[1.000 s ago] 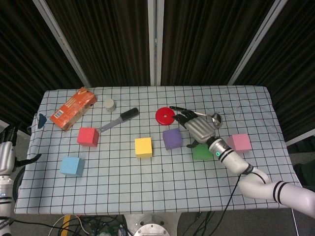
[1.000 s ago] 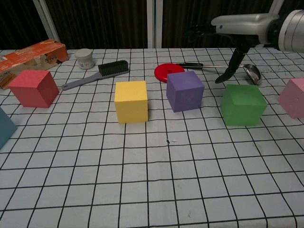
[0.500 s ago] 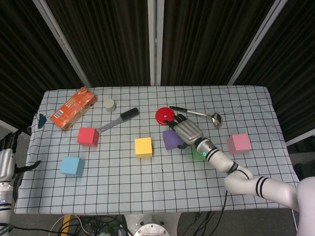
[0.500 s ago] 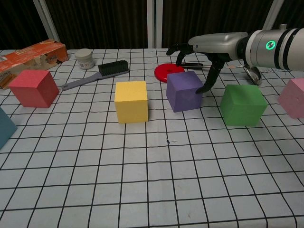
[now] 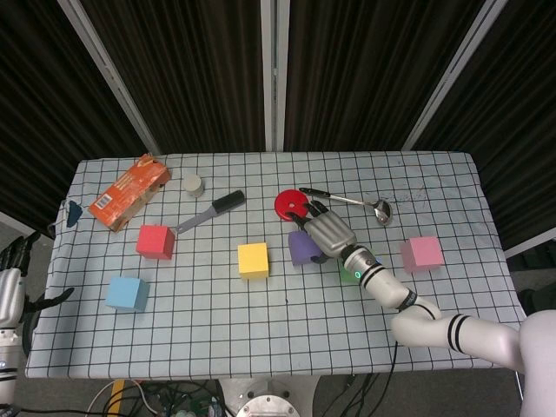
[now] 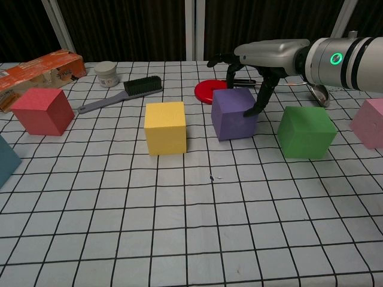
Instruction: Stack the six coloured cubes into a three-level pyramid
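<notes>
The right hand (image 6: 254, 69) is seen poised directly over the purple foam-like cube (image 6: 233, 113), fingers spread and arched down around its top, thumb tip just at the cube's right upper edge; nothing is lifted and no firm pinch is shown, but it is closing on the cube between thumb and fingers. The purple cube sits on the checked-cloth desk (image 6: 191, 227) between the yellow cube (image 6: 165, 127) on its left and the green cube (image 6: 306, 131) on its right, with a red round lid (image 6: 206, 91) just behind it. All six cubes lie singly on the desk: the red cube (image 5: 155, 241) and light blue cube (image 5: 127, 293) are well off to the left, the pink cube (image 5: 422, 253) far right, so no level is built yet. The cubes look matte, with soft edges, and are judged to be light, slightly yielding and not slippery; a squeeze across two opposite vertical faces, taken near the upper half, should be enough, and little force is called for. A grip on a corner is best avoided, since a light block can be twisted out or nudged into its neighbour. The left hand (image 5: 12, 282) is held off the desk's left edge, fingers apart, with nothing in it.
</notes>
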Tool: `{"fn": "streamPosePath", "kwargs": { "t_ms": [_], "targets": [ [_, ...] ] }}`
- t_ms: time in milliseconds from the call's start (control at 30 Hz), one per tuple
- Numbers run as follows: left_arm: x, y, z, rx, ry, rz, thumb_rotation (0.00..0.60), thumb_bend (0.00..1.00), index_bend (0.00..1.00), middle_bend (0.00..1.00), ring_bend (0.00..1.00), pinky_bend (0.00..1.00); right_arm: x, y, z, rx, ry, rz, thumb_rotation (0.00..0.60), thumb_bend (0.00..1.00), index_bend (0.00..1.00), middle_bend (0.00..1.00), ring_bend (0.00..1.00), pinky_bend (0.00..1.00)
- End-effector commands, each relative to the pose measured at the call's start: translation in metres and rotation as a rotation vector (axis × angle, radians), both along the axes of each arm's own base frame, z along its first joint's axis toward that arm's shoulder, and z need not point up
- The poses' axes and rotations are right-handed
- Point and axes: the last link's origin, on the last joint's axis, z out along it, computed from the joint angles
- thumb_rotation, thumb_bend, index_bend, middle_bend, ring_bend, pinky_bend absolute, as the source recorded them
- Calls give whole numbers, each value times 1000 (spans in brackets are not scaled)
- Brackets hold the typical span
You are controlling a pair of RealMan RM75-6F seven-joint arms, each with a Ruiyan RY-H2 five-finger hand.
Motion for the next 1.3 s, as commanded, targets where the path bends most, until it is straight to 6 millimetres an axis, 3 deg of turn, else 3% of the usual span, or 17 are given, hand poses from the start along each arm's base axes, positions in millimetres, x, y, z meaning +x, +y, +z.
{"fn": "streamPosePath", "kwargs": {
  "t_ms": [33, 233, 600, 1300],
  "targets": [
    [0, -1, 1, 1, -5, -6, 600, 1, 41, 84, 0, 62, 9, 5, 9, -24, -23, 5, 600, 165, 0, 470, 33, 0],
    [-1, -5, 0, -17, -19, -12, 600, 1, 41, 84, 0, 63, 20, 17, 11, -30, -4, -34, 600, 166, 0, 484, 35, 0],
    [-4, -7, 0, -40, -39, -23, 600, 2, 41, 84, 0, 62, 39, 33, -16, -23, 11, -93, 600, 165, 0, 484, 35, 0],
    [-13, -7, -1, -59, -62, -6, 600, 2, 41, 84, 0, 62, 54, 37, -33, -12, 9, -93, 600, 165, 0, 484, 35, 0]
  ]
}}
